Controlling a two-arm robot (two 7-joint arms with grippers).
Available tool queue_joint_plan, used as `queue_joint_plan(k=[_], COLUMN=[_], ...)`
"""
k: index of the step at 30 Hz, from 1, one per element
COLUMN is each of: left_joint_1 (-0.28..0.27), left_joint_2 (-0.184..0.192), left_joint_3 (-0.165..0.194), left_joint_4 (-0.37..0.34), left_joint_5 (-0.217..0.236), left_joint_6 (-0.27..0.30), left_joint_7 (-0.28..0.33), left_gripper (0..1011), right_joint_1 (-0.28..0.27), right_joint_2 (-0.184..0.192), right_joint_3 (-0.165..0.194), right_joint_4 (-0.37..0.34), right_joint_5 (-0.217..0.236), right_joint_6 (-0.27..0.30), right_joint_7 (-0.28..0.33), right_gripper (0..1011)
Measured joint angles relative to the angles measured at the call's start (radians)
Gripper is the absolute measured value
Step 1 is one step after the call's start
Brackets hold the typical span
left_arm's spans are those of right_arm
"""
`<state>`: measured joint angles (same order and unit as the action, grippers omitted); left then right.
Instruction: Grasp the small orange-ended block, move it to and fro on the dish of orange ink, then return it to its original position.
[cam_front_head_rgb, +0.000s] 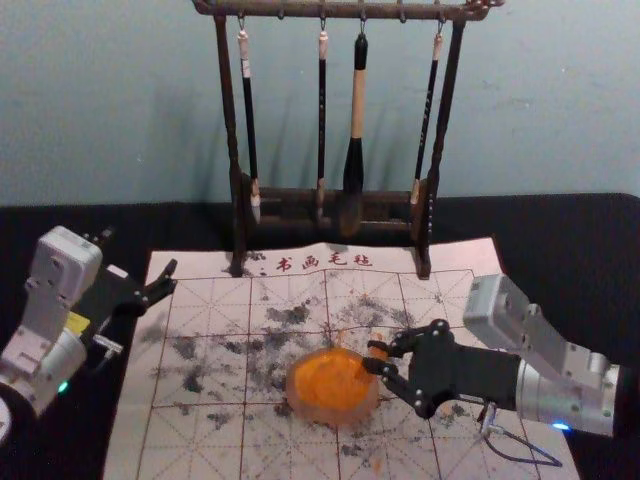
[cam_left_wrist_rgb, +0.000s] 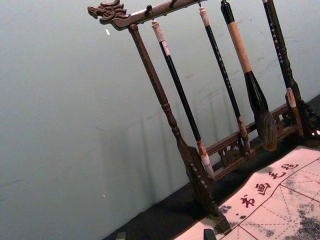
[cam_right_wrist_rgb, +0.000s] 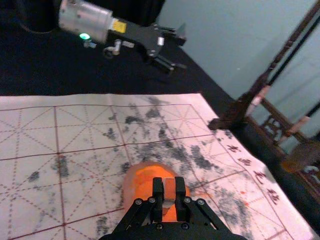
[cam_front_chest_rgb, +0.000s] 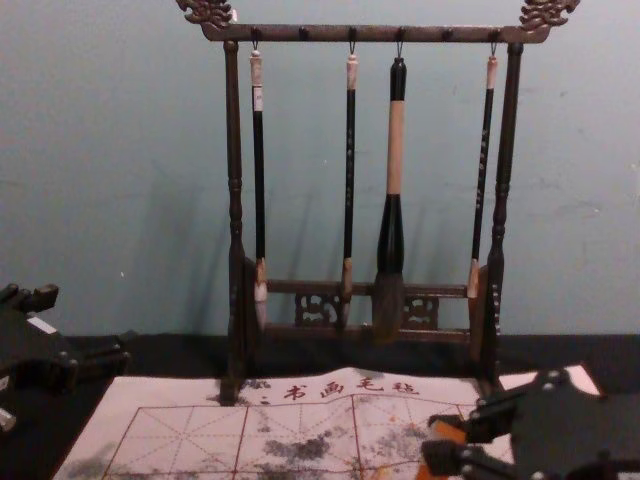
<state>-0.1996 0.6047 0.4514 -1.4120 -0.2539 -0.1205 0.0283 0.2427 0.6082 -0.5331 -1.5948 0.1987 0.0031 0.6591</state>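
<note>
Red 书画毛毡 lettering stood beyond the black right tool, clamped on an orange-ended block at the orange-ink dish; the left tool gaped, well apart.

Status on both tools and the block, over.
Right tool shut on block, at ink dish; contact unclear. Left tool open, by mat's left edge. Rack behind, clear of right tool.

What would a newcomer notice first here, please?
Probably the bright orange ink dish on the stained mat, with the orange-ended block gripped in the right tool beside or above it. Behind stands a dark rack with four hanging brushes; the left tool hovers by the mat's left edge.
</note>
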Motion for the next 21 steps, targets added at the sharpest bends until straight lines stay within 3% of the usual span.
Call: queue_joint_plan(k=[10,21], left_joint_1=[0.000,0.000], left_joint_2=[0.000,0.000], left_joint_3=[0.000,0.000], left_joint_4=[0.000,0.000], left_joint_5=[0.000,0.000], left_joint_6=[0.000,0.000], left_joint_7=[0.000,0.000], left_gripper=[1001,1001], right_joint_1=[0.054,0.090], right_joint_2=[-0.026,-0.068], right_joint_3=[-0.063,-0.097], right_joint_4=[0.030,0.079], right_joint_5=[-0.030,-0.044], right_joint_6=[0.023,0.043], right_joint_7=[0.017,0.007], right_gripper=[111,111])
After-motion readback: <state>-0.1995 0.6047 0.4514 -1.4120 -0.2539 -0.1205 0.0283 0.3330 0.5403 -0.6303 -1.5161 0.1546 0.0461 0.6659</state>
